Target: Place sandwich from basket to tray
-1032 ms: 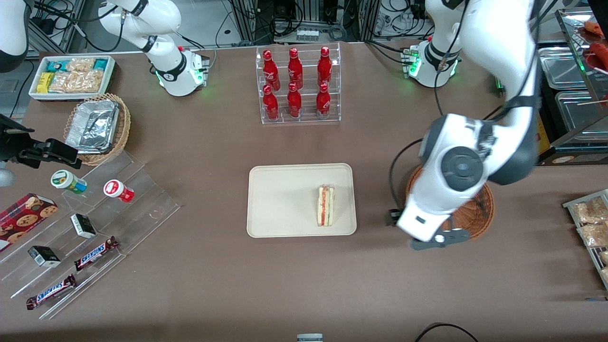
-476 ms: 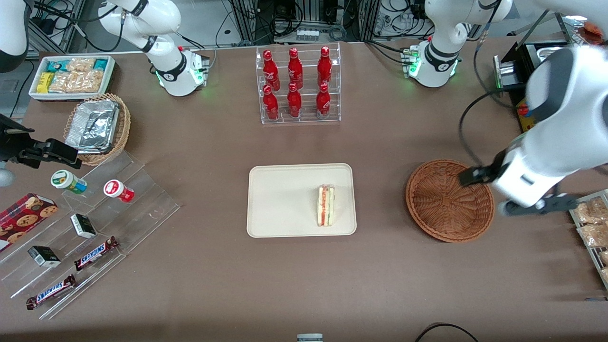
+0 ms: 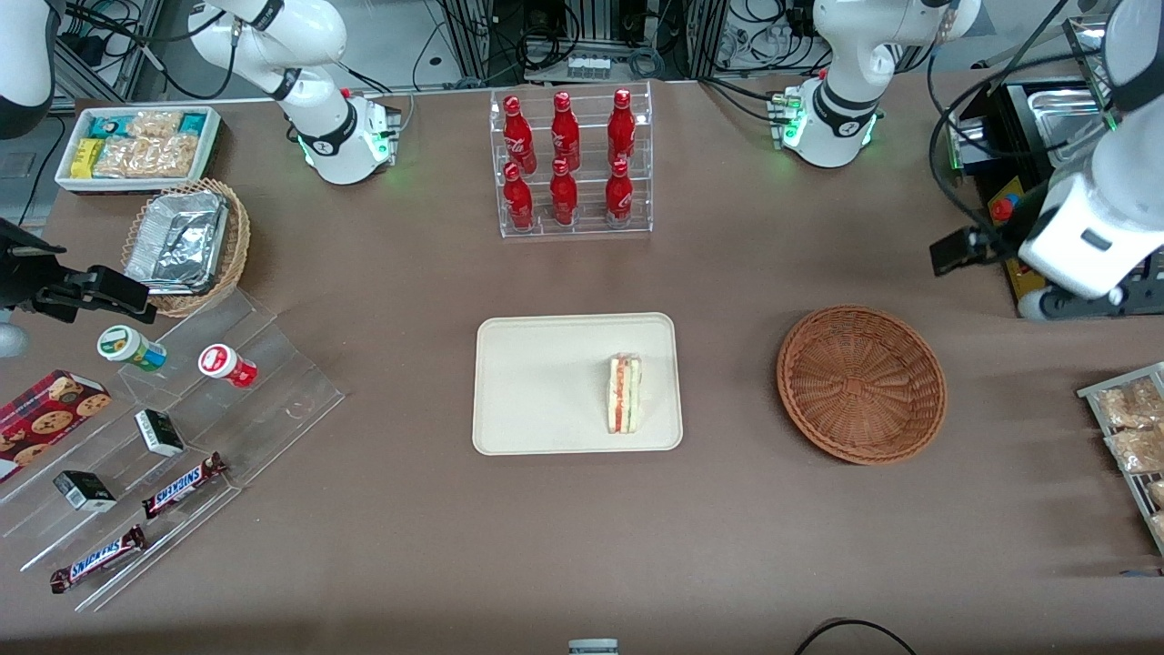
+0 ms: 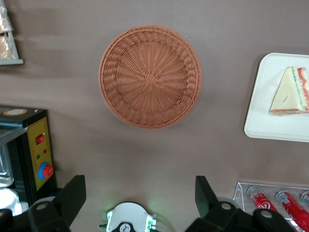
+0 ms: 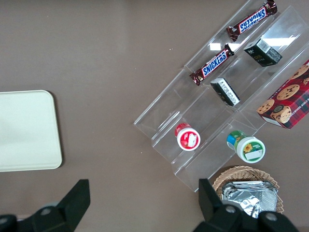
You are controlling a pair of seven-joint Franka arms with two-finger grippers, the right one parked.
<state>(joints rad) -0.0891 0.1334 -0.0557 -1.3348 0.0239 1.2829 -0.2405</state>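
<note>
The small triangular wedge of white bread with red and green filling, the sandwich, lay on the flat cream rectangular tray, close to the rim at the working arm's end, its long axis running from nearer the front camera to farther from it. The round reddish-brown wicker basket sat on the brown counter, well apart from the tray toward the working arm's end, with nothing in it.

The left arm's gripper hung high over the counter at the working arm's edge, beside a black control box with a red button. Its jaws stood spread wide, with nothing between them. From there the basket lay between the gripper and the tray, so the sandwich was the farther of the two.

By the look of it the placing was still to be done. Bare counter surrounded basket and tray; the nearest obstacles were the control box and a wire rack of snack packets.
</note>
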